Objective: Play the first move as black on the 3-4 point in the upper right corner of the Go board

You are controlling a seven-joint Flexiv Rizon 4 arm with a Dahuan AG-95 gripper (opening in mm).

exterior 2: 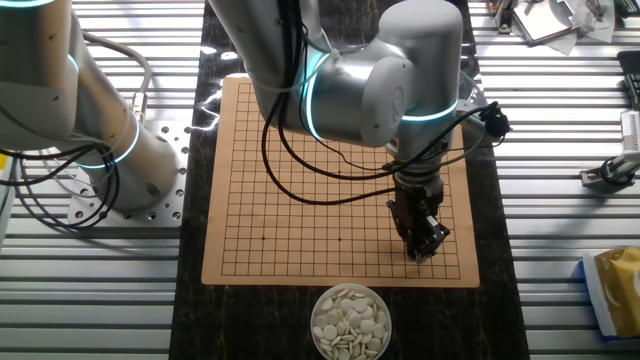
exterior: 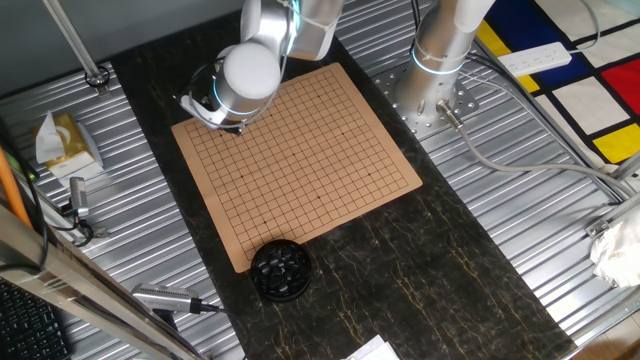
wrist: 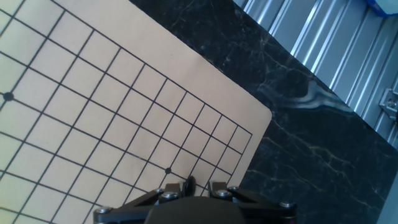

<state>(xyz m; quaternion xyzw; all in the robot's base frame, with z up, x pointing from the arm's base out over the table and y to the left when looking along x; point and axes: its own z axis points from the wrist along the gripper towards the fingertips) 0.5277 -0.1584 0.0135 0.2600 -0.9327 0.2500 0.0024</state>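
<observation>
black stone between gripper's fingers; gripper (exterior 2: 424,243) low over go board (exterior 2: 300,200) corner.

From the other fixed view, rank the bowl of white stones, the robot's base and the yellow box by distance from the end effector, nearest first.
End effector sits low over the board's near right corner.
1. Bowl of white stones: just below-left, off the board's edge.
2. Yellow box: far right edge.
3. Robot's base: left of the board.

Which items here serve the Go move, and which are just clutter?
Job:
Go board
pincer, low over the board corner
bowl of black stones

Lying about:
bowl of white stones
tissue pack
power strip
</observation>
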